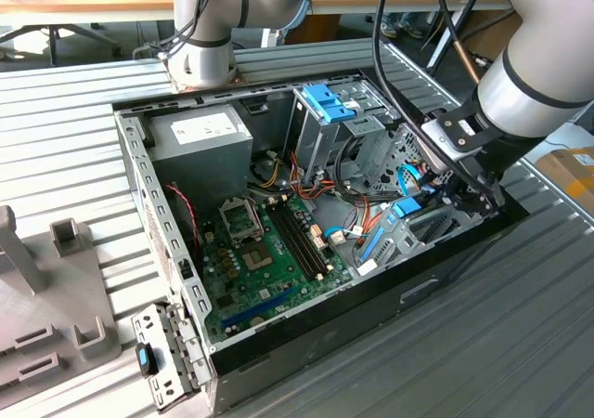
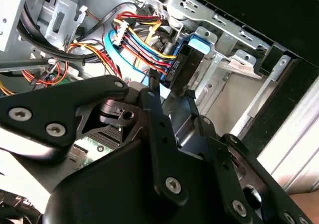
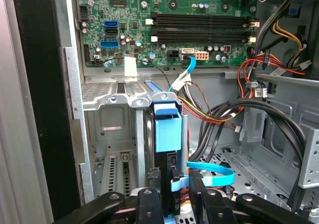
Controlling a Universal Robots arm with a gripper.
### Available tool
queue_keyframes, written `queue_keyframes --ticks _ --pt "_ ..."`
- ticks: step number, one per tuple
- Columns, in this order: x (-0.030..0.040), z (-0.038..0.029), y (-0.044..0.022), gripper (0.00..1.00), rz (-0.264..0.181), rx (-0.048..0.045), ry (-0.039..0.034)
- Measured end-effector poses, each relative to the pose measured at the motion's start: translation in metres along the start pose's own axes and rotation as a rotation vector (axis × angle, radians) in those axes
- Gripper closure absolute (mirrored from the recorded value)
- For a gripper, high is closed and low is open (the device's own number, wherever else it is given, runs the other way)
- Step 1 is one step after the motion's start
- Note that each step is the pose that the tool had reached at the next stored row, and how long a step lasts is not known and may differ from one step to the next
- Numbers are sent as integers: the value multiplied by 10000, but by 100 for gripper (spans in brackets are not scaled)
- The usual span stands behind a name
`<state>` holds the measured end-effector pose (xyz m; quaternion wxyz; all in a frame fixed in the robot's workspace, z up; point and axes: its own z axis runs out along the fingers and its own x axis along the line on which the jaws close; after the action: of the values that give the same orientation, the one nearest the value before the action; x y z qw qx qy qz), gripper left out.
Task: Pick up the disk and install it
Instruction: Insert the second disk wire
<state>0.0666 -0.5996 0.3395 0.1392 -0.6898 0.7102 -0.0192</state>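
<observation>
**Disk seated on edge in the case's lower bay, gripper at its end**

The open computer case (image 1: 148,186) lies on its side on a ribbed metal table (image 1: 74,130). Inside the case, at the corner far from the power supply (image 1: 200,139), the disk (image 3: 167,134) stands on edge in a silver drive bay (image 3: 107,97), its blue end tab showing beside the motherboard (image 1: 269,251). The gripper (image 3: 172,191) sits at the disk's cable end; its black fingers (image 3: 147,204) flank the dark body closely, but whether they clamp it cannot be told. A grey cage with a blue latch (image 1: 325,102) stands deeper in the case
</observation>
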Motion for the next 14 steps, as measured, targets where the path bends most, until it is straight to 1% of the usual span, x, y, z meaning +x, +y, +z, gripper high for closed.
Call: queue_keyframes --ticks 1,2,3,5,6,14 --pt "-14 -77 -19 64 41 7 9" --pt "-42 -231 -55 64 107 19 23" --pt "-54 -304 -71 64 130 23 29" --pt "-60 -339 -79 64 140 25 31" --pt "-61 -346 -81 64 144 26 30" --pt "-62 -348 -81 64 144 26 30"
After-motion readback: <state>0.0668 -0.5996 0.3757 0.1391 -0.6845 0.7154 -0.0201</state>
